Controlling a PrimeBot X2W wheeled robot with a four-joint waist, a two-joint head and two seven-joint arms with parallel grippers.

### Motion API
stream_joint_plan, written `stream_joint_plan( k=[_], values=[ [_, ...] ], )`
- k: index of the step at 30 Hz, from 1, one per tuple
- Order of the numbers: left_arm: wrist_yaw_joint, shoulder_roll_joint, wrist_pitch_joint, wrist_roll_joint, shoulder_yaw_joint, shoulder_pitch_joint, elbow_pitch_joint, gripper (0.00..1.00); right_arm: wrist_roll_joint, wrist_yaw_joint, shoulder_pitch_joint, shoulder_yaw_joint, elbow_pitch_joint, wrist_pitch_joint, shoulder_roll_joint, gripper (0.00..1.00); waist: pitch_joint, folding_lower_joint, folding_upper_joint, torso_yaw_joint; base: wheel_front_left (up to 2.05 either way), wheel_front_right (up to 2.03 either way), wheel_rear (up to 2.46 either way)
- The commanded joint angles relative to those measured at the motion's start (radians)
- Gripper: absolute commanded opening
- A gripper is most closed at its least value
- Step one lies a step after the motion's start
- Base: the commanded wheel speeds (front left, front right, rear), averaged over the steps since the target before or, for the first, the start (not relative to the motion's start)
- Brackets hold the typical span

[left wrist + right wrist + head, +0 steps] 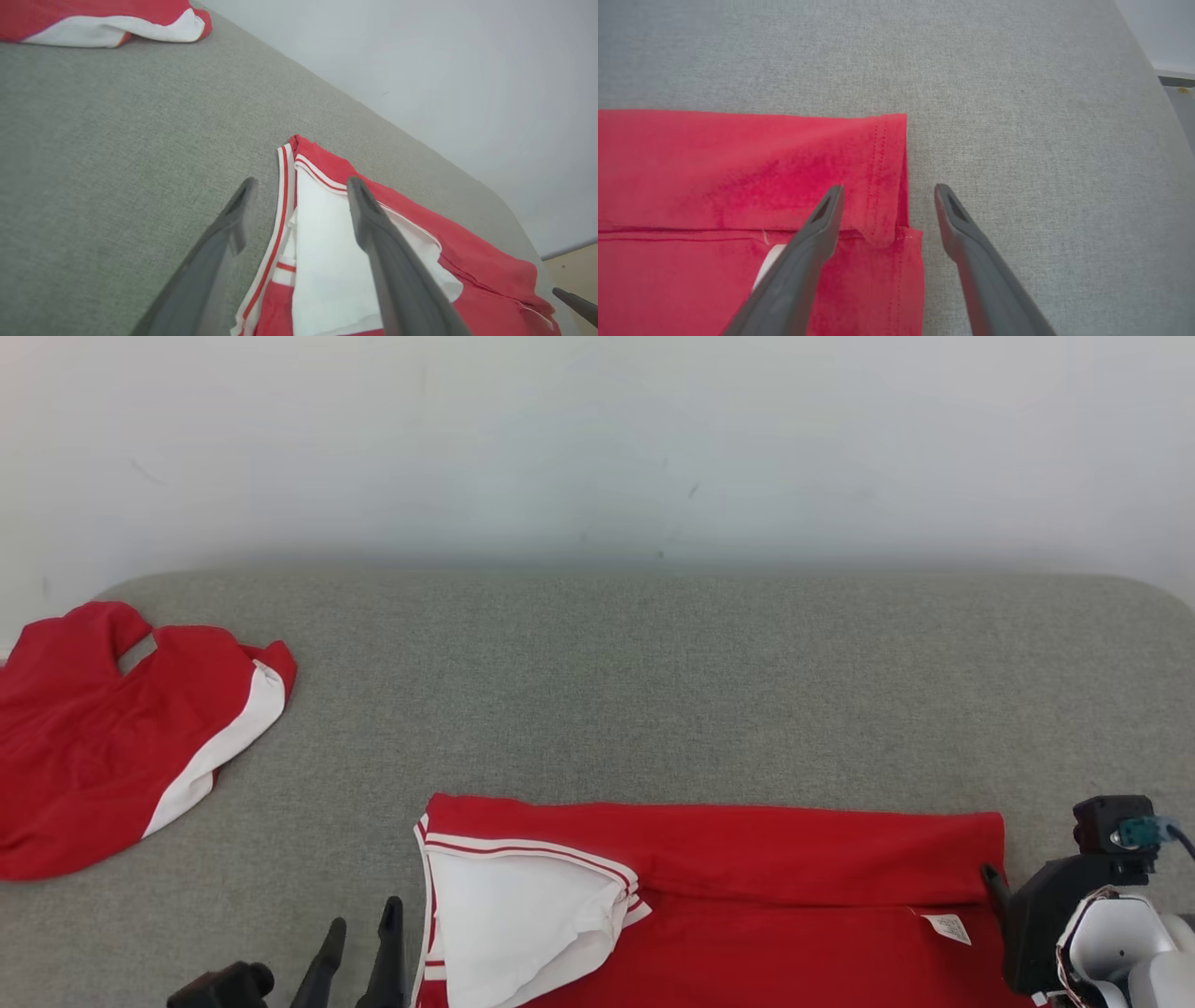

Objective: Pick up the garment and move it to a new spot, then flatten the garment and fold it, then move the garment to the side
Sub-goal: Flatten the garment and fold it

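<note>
The garment (794,859) is a red shirt with a white, red-striped sleeve (504,915), lying at the near edge of the grey table (653,691); its far side is folded over toward me. My left gripper (362,929) hovers open at the sleeve end, one finger over bare table and the other over the white sleeve (327,252), holding nothing. In the left wrist view the left gripper (302,182) straddles the striped sleeve hem. My right gripper (889,188) stands open over the garment's (738,163) hem corner, empty; one dark finger (994,887) shows beside that corner.
A second red and white garment (93,737) lies crumpled at the table's far left, also seen as the red and white garment (93,18) in the left wrist view. A pale wall (597,448) rises behind the table. Bare grey surface spreads beyond the shirt. The table's right edge drops to the floor (574,266).
</note>
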Motion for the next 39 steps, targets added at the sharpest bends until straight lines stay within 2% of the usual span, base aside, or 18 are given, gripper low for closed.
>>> stream_joint_plan(
  k=[1,7,14,19,23,32,39],
  values=[
    [-0.003,-0.002,-0.048,0.037,0.006,0.025,0.002,1.00,-0.008,0.001,0.029,-0.043,-0.035,0.011,0.036,1.00,-0.016,0.0000,0.0000,0.004,0.00,0.00,0.00],
    [-0.035,-0.014,-0.098,0.158,0.069,0.046,-0.028,1.00,-0.022,0.001,0.080,-0.161,-0.161,0.046,0.163,1.00,-0.028,0.0000,0.0000,0.005,0.00,0.00,0.00],
    [-0.090,-0.042,-0.100,0.308,0.149,0.076,-0.086,1.00,-0.101,0.001,0.084,-0.250,-0.192,0.117,0.221,1.00,-0.011,0.0000,0.0000,0.013,0.00,0.00,0.00],
    [-0.118,-0.050,-0.100,0.351,0.163,0.078,-0.084,1.00,-0.148,0.001,0.050,-0.283,-0.154,0.116,0.235,1.00,0.011,0.0000,0.0000,0.028,0.00,0.00,0.00],
    [-0.122,-0.048,-0.100,0.378,0.165,0.073,-0.087,1.00,-0.168,0.001,0.031,-0.302,-0.113,0.108,0.236,1.00,0.025,0.0000,0.0000,0.036,0.00,0.00,0.00],
    [-0.079,-0.005,-0.086,0.471,0.142,0.022,-0.079,1.00,-0.213,0.001,-0.038,-0.369,0.020,0.084,0.239,1.00,0.076,0.0000,0.0000,0.057,0.00,0.00,0.00],
    [-0.072,0.026,-0.062,0.469,0.156,0.014,-0.083,1.00,-0.196,0.001,-0.070,-0.366,0.135,0.090,0.243,1.00,0.103,0.0000,0.0000,0.059,0.00,0.00,0.00]
  ],
)
